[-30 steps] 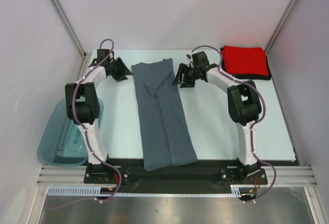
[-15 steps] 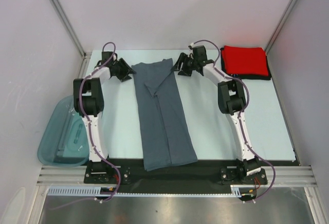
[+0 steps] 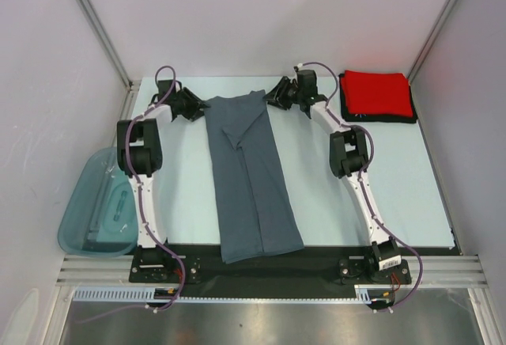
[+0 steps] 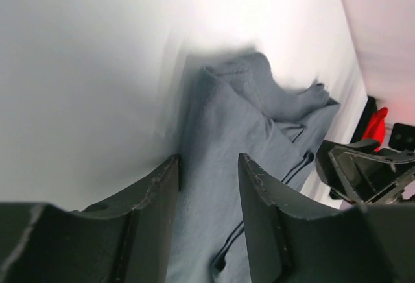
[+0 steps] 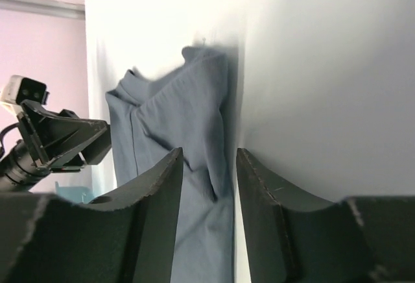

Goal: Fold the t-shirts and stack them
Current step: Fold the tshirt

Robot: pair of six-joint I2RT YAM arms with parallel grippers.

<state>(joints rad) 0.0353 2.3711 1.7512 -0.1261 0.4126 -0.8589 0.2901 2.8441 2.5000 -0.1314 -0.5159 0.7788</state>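
Note:
The slate blue-grey t-shirt lies as a long strip down the middle of the table, its far end between the two arms. My left gripper is at that end's left corner. In the left wrist view its jaws stand apart over the cloth's edge, not pinching it. My right gripper is at the right corner, open as well, with the cloth's edge between its fingers. The red t-shirt lies folded on the black one at the back right.
A translucent teal tub sits on the table's front left corner. White walls close in the back and both sides. A black strip runs along the near edge between the arm bases.
Both arms have stretched farther back and swung inward, bringing each gripper onto a far corner of the grey shirt. The shirt itself has not moved.

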